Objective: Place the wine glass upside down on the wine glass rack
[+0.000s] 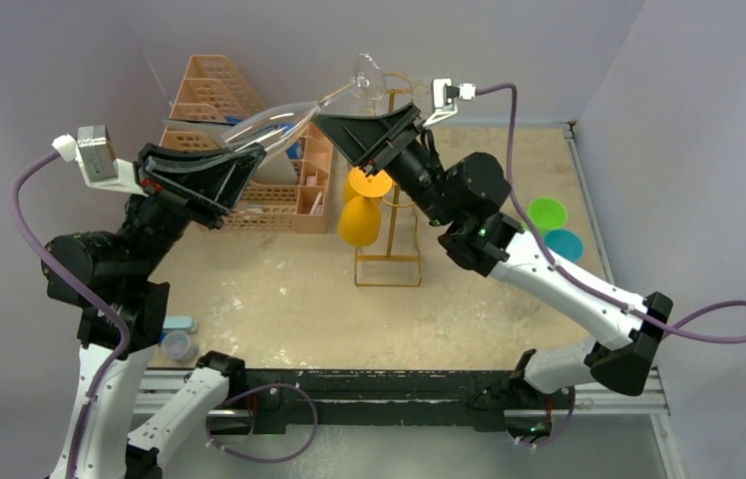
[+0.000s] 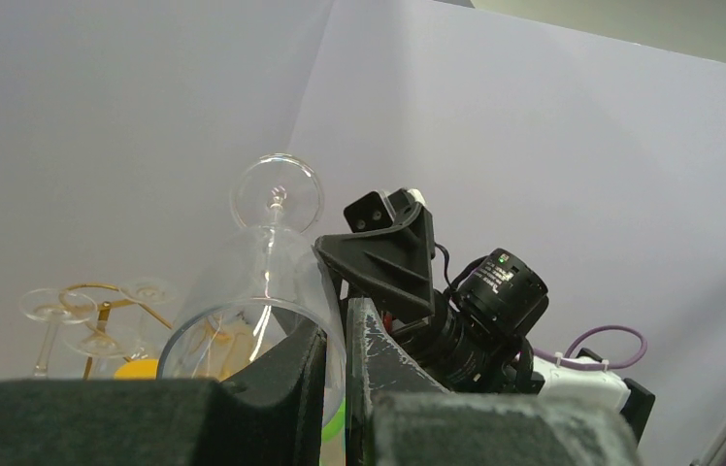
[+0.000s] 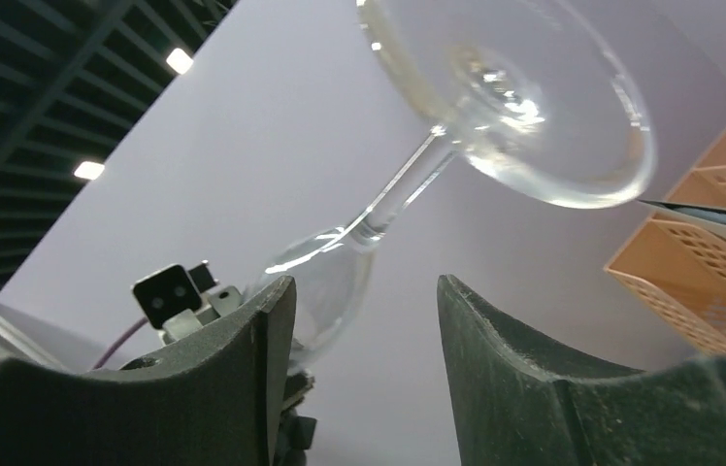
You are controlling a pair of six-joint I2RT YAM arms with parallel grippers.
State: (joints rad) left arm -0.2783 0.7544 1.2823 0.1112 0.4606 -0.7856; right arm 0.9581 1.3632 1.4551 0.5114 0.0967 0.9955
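Nearest us, bare tabletop (image 1: 279, 299) spreads at 6 o'clock of the wine glass rack (image 1: 387, 257), whose base frame stands well inside the edges. Above it, our left tool (image 1: 263, 142) is clamped on the bowl rim of the wine glass (image 1: 334, 97), held aloft with its foot toward 2 o'clock. Our right tool (image 3: 364, 330) is spread apart just beside the stem.

We find the left side of the wine glass rack (image 1: 416, 235) blocked by two hanging yellow glasses (image 1: 360, 222), with the peach organizer (image 1: 249, 100) just beyond. Our right arm (image 1: 469, 195) crosses the rack's right side; the table (image 1: 329, 319) in front of it lies open.
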